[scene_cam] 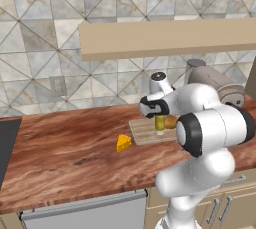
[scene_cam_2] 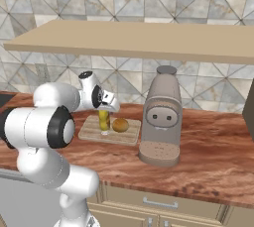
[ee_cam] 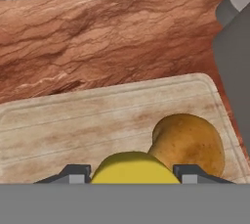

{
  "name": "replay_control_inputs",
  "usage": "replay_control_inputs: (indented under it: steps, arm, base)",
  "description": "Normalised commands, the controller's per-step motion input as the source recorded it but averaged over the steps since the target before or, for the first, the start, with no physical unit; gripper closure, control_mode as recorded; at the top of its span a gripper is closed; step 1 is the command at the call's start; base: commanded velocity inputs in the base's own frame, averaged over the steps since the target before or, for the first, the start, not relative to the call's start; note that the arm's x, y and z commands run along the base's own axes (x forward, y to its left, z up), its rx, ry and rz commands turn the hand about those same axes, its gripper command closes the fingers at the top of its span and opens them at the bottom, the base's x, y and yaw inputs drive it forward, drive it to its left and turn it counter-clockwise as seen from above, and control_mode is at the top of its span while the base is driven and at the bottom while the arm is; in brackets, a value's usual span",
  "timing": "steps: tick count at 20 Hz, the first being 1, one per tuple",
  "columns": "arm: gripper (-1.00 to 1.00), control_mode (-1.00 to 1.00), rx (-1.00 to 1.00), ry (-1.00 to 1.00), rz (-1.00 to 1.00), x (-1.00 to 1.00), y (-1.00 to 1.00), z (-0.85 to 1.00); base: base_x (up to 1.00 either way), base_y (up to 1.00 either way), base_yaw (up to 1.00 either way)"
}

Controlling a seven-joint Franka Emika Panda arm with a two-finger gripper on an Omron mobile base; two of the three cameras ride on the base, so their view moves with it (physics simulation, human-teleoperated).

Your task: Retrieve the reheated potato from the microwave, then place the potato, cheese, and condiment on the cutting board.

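Potato (ee_cam: 188, 142) and hand-held condiment (scene_cam: 159, 123) on cutting board (ee_cam: 73, 125).

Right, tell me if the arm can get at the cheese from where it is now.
Probably yes, once it lets go: its gripper is shut on the condiment over the cutting board. The cheese lies on open counter close by, nothing between.

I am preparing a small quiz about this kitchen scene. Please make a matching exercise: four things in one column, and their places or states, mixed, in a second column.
1. potato
2. cheese
3. condiment bottle
4. coffee machine

A. lying on the bare counter
B. between the pincer's fingers
C. lying on the cutting board
D. standing on the counter, right of the board

Pairs: 1-C, 2-A, 3-B, 4-D
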Motion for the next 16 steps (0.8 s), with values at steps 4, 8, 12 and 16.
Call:
replay_control_inputs:
  steps: [4,8,12,16]
  arm:
    - [-1.0,-1.0,0.07,0.0,-0.06,-0.21,-0.14,-0.54]
    - [-1.0,-1.0,0.06,0.0,-0.07,-0.36,-0.05,-0.4]
    - [-1.0,-1.0,0.04,-0.03,-0.06,-0.38,-0.06,-0.27]
    - [-1.0,-1.0,0.06,-0.06,-0.05,-0.07,-0.01,-0.03]
  base:
    - [0.0,0.0,0.0]
    - [0.0,0.0,0.0]
    - [0.0,0.0,0.0]
    - [0.0,0.0,0.0]
